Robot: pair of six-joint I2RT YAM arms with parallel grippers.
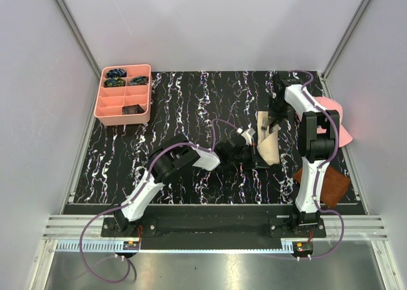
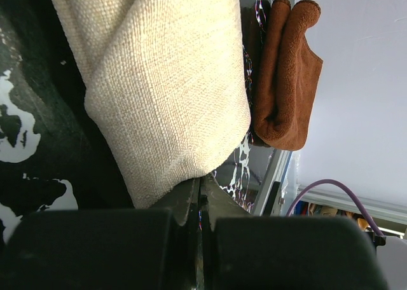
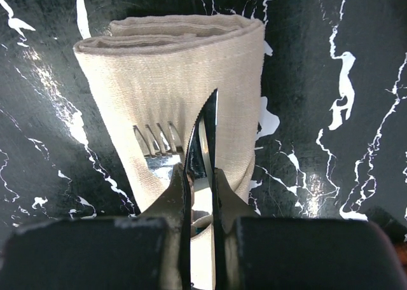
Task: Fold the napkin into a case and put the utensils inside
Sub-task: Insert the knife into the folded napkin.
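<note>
Folded napkin (image 1: 268, 145) lies on table (image 1: 184, 105), 3 o'clock of centre. My right jaws clamped on knife (image 3: 205, 134), blade flat over napkin. Fork (image 3: 158, 151) rests on napkin at knife's 9 o'clock, tines showing. My left jaws together, tips against napkin's edge. Brown cloth (image 1: 331, 185) at napkin's 5 o'clock.

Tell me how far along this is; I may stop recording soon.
Done: the napkin is folded and a fork lies on it, tines showing. In hand: the right hand grips a knife above the napkin; the left hand, shut, sits at its edge. Left: probably slide the knife in beside the fork and release. Whether the fork is tucked inside is unclear.
</note>
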